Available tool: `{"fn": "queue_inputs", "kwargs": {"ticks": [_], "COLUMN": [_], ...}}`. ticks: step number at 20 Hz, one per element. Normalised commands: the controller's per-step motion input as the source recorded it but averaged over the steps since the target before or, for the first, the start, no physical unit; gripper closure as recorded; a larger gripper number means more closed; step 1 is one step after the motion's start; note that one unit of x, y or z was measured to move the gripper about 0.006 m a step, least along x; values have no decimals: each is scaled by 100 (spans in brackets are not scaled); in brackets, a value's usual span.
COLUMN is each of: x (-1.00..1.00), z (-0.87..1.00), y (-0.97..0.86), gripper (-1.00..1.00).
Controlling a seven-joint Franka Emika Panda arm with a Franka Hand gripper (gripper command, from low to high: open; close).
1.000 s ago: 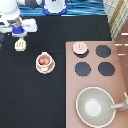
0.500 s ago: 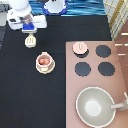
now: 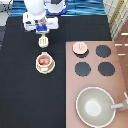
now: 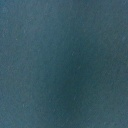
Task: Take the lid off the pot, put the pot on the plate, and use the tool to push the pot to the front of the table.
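The pink-tan pot (image 3: 44, 60) sits uncovered on the cream plate (image 3: 45, 70), on the black table (image 3: 25, 95) left of the stove. Its pale-pink lid (image 3: 80, 47) lies on the stove's upper-left burner. My gripper (image 3: 42, 31) hovers near the exterior view's top, just above the pot, and is shut on the cream tool (image 3: 44, 40). The spatula's slotted head hangs down toward the pot, with a small gap between them. The wrist view holds only dark tabletop (image 4: 64, 64).
The brownish-pink stove (image 3: 120, 55) fills the right side with three bare black burners (image 3: 103, 51). A large grey sink (image 3: 95, 105) with a tap is set in its lower part. Blue clutter lies beyond the table's top edge.
The gripper has travelled from the exterior view's left toward the right, carrying the spatula, and now stands in line above the pot. Pot, plate and lid have not moved.
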Motion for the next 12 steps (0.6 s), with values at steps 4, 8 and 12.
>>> {"fn": "queue_inputs", "kwargs": {"ticks": [4, 8, 12], "x": [-19, 4, 63], "z": [-43, -39, -32], "y": [-31, -10, -2], "gripper": [100, 100, 100]}}
